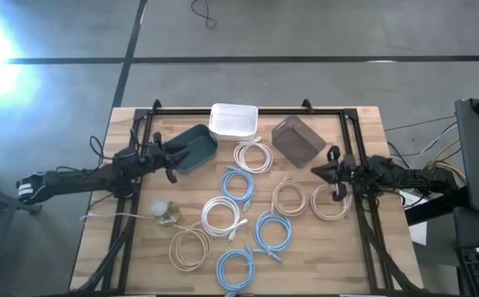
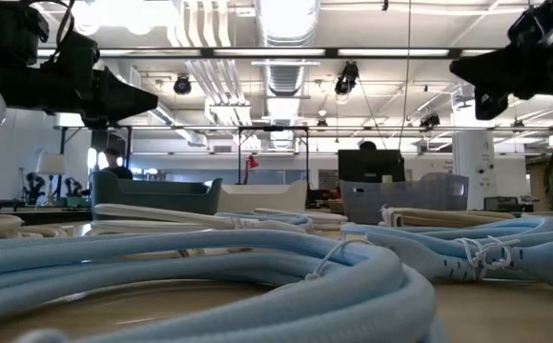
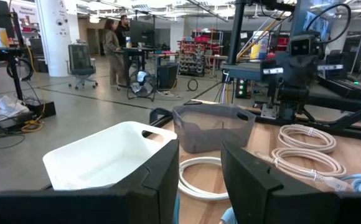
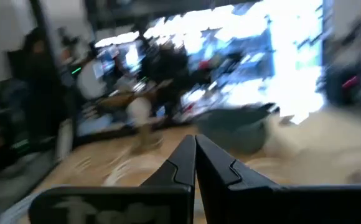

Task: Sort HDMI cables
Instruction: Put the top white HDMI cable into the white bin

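Note:
Several small coils of HDMI cable lie flat on the wooden table: white ones (image 1: 253,157) (image 1: 220,216), light blue ones (image 1: 238,183) (image 1: 272,231) (image 1: 235,268) and beige ones (image 1: 190,247) (image 1: 289,198) (image 1: 330,200). My left gripper (image 1: 177,158) hangs level at the table's left, beside the teal bin (image 1: 196,147). It is open, with nothing between its fingers (image 3: 162,171). My right gripper (image 1: 315,171) is shut and empty (image 4: 195,163). It hangs level at the table's right, above the gap between the grey bin (image 1: 297,139) and the beige coils.
Three bins stand along the far edge: teal, white (image 1: 234,120) and grey. A round white bulb-like object (image 1: 161,212) with a thin cord stands at the left, near the beige coil. A black frame (image 1: 248,110) rims the table. People stand in the room beyond.

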Motion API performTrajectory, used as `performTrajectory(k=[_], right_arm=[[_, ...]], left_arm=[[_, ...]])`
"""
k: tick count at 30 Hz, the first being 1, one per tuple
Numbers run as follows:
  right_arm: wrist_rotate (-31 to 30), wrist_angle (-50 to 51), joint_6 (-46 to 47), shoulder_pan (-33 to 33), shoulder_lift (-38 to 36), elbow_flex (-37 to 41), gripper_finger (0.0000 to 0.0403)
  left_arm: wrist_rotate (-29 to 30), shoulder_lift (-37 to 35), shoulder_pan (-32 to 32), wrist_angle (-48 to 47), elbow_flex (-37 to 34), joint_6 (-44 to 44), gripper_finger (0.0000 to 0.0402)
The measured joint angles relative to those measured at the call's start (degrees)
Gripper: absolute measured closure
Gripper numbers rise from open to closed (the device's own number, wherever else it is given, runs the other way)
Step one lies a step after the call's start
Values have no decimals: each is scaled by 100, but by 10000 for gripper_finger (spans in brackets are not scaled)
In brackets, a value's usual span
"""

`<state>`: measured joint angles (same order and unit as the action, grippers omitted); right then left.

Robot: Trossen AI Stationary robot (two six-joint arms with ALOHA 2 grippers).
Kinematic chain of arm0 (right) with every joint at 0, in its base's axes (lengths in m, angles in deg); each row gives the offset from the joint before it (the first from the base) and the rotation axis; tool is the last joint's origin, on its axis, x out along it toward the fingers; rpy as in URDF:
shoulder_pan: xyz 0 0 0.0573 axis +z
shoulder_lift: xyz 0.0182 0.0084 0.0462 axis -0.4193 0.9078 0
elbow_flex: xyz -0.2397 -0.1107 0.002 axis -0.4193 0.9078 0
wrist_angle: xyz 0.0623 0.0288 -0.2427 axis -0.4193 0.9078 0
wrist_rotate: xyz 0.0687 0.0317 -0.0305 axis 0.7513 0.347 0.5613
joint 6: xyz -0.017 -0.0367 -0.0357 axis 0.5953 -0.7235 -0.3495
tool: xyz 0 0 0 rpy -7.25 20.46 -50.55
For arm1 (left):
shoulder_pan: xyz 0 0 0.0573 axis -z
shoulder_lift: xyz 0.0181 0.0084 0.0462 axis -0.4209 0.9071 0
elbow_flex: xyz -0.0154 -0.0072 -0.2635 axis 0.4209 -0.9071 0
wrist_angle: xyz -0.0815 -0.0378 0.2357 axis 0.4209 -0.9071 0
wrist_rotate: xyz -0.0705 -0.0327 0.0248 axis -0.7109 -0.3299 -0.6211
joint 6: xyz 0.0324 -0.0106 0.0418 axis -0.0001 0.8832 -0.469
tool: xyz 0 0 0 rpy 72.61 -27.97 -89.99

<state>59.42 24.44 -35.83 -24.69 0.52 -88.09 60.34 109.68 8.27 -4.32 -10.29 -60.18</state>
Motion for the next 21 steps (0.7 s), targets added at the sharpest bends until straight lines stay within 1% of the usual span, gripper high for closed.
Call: performTrajectory(k=[4, 7, 11, 15, 18, 21], right_arm=[[-763, -485, -159, 0, -7, 0, 394], [-1110, -850, -321, 0, -7, 0, 394], [-1115, -1336, -460, 0, 60, 0, 394], [-1109, -2063, -806, 0, 316, 0, 394], [-1063, -2549, -1004, 0, 622, 0, 391], [-1061, -2815, -1073, 0, 994, -73, 377]], left_arm=[[1, 0, 0, 57, 19, -13, 278], [48, 2, 1, 158, 66, -310, 278], [512, 1, -1, 199, 71, -945, 278], [836, 2, -1, 199, 73, -971, 278], [827, 2, 1, 199, 75, -874, 278], [580, 2, -1, 202, 82, -785, 278]])
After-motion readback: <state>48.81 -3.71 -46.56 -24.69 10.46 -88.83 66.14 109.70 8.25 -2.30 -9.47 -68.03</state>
